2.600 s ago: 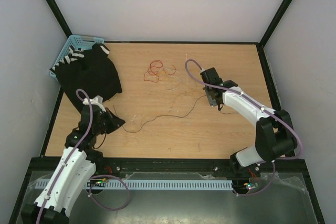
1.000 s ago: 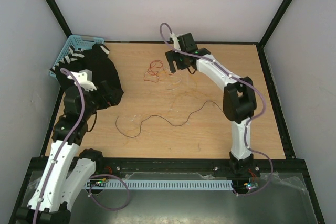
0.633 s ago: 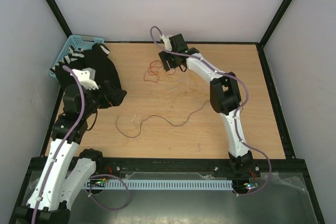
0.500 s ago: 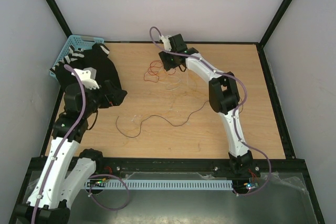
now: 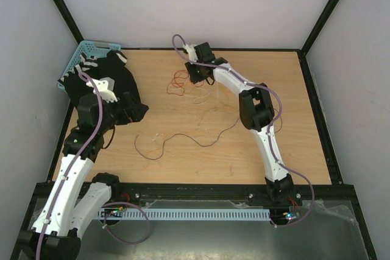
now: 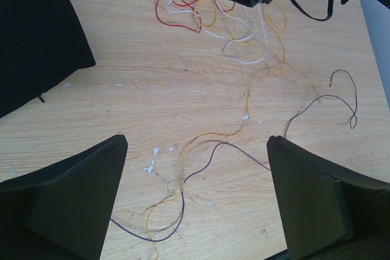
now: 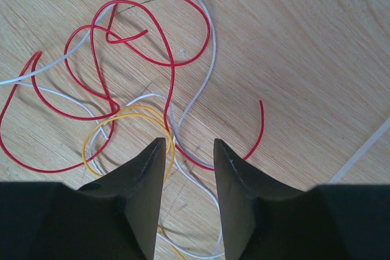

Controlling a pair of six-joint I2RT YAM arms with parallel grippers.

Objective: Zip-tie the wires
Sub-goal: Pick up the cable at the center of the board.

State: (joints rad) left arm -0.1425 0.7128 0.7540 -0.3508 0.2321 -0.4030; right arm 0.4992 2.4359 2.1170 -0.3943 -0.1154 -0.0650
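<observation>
Clock: read on the top view, with the arm bases at 6 o'clock and the far wall at 12.
Wires: the wires [image 5: 181,83] are lying as a loose curly tangle of red, white and orange-yellow on the table [image 5: 274,144], at about 11 o'clock from its middle.
Dark brown strand: a long dark brown strand [image 5: 184,136] is trailing apart from the tangle, snaking across the table between 8 and 3 o'clock, nearer the bases.
Right gripper: the right gripper [image 7: 189,143] is reaching out to 12 o'clock and pointing down at the 3 o'clock edge of the tangle. Its jaws are standing a little apart with a clear gap between them.
Between the right jaws: a red strand [image 7: 171,77] and a white one are running into that gap. An orange-yellow loop [image 7: 128,109] is passing just beside one finger. Whether the fingers are touching any strand, I cannot tell.
Left gripper: the left gripper [image 6: 196,144] is hanging at 9 o'clock with its jaws spread wide and holding nothing, well apart from the tangle.
Black cloth: a black cloth [image 5: 106,83] is lying at 10 o'clock, touching a blue basket [image 5: 85,48] at the table's corner.
Pale strip: a straight pale strip [image 7: 364,145] is lying on the wood just beside the tangle, on its 3 o'clock side.
</observation>
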